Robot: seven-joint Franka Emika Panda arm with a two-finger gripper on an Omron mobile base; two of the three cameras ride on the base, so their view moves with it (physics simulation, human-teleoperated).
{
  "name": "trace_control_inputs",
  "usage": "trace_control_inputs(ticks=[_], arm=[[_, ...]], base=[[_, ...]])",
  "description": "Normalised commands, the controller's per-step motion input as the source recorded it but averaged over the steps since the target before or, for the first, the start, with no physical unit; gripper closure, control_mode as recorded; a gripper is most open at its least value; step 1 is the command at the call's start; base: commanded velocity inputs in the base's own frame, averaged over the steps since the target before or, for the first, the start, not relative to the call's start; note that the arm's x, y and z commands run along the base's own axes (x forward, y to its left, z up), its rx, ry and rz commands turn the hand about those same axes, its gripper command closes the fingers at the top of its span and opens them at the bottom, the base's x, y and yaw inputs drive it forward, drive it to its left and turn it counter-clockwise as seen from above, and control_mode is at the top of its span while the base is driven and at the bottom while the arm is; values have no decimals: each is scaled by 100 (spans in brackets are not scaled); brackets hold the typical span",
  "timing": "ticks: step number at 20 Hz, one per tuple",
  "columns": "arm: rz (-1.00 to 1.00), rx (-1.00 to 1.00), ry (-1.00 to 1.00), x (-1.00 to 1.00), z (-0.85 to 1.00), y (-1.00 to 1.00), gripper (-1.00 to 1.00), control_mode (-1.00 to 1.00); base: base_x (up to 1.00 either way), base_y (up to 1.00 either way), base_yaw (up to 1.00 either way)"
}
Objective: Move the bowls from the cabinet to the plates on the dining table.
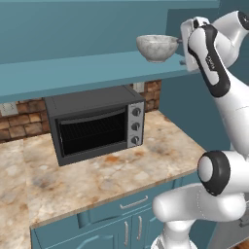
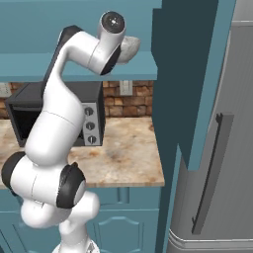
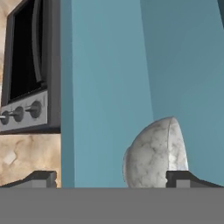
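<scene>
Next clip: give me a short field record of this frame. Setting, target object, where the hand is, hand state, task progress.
setting: kitchen counter with a black toaster oven under a teal shelf
target: grey-white marbled bowl, upright on the shelf near its right end
hand: hand at shelf height, right beside the bowl's rim
hand state: open, fingertips wide apart, nothing held
contact: cannot tell whether a fingertip touches the bowl
progress: bowl not yet lifted

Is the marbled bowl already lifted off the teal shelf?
No, in the left base view the marbled bowl sits with its base on the teal shelf, beside the open tool.
</scene>
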Motion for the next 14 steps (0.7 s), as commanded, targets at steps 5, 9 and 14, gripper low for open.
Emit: trace_control_inputs(ticks=[5,9,14], arm=[[0,0,0,27,0,-4,-100,-100],[0,0,0,28,0,-2,-100,-100],[0,0,0,29,-1,-1,-100,-100]], base=[[0,0,0],[0,0,0],[0,0,0]])
